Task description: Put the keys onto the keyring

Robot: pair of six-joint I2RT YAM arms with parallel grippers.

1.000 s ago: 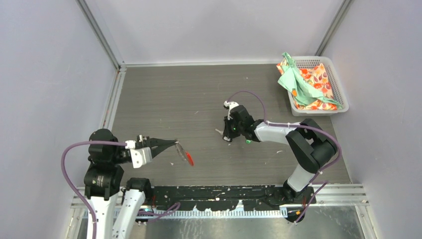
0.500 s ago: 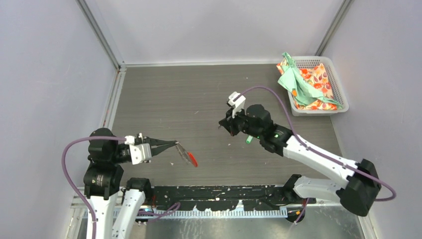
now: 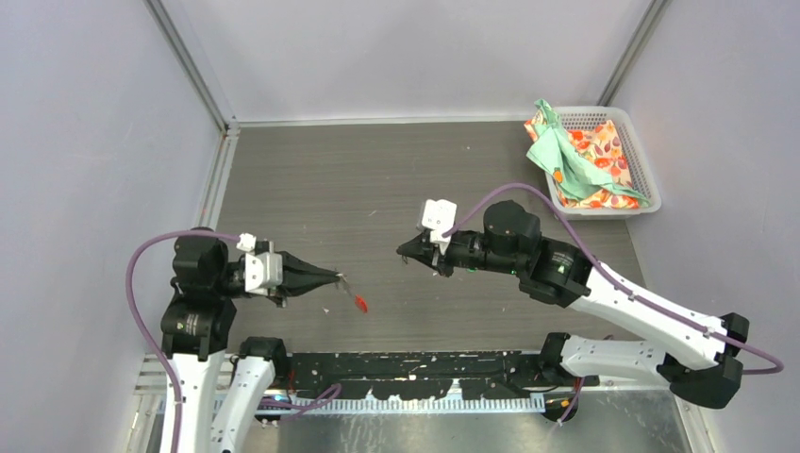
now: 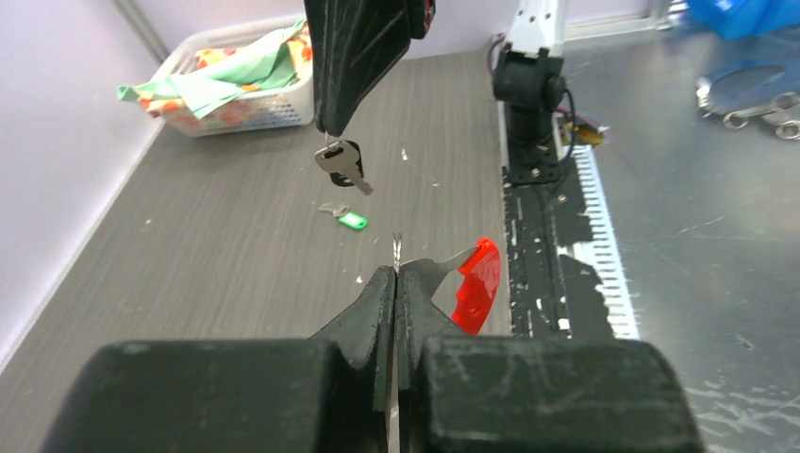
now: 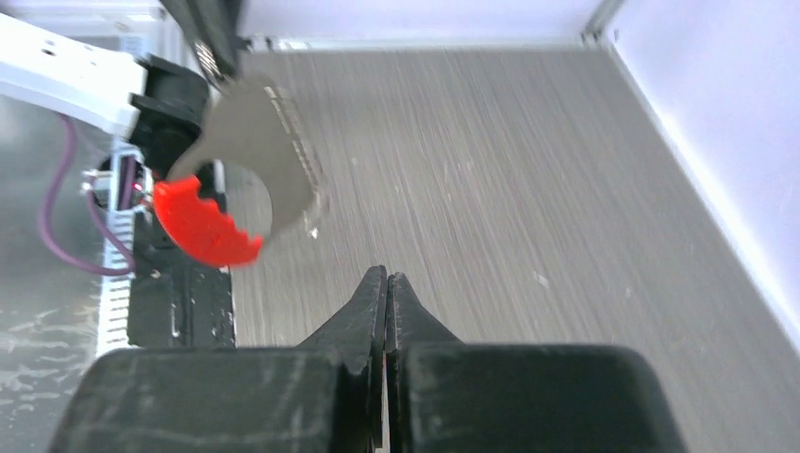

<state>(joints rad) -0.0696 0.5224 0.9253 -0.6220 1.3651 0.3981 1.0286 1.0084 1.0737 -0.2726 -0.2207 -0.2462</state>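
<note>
The right arm has swung out long and low since a second ago, carrying the right gripper (image 3: 406, 252) up off the table and leftward, toward the left one. The left gripper (image 4: 394, 274) has edged a little toward the table's middle, and the keyring now appears nearly edge-on from above.

The keyring (image 5: 267, 142) is in the air, above the table's (image 3: 311, 179) near edge, left of centre. The left gripper's jaws are pressed together on the thin grey metal. The red tab (image 4: 476, 283) hangs just beyond the fingertips, on the side towards the near edge.

The black-tagged key (image 4: 341, 162) dangles from the very tip of the right gripper, whose jaws are pinched shut on it. It is off the table, near the keyring but apart from it. The two grippers point at each other across a short gap.

The green-tagged key (image 4: 351, 220) lies flat on the table near the middle, below and beyond the hanging key.

A white basket (image 3: 644, 175) sits in the far right corner, holding a green cloth (image 3: 557, 151) and a flowered one.
</note>
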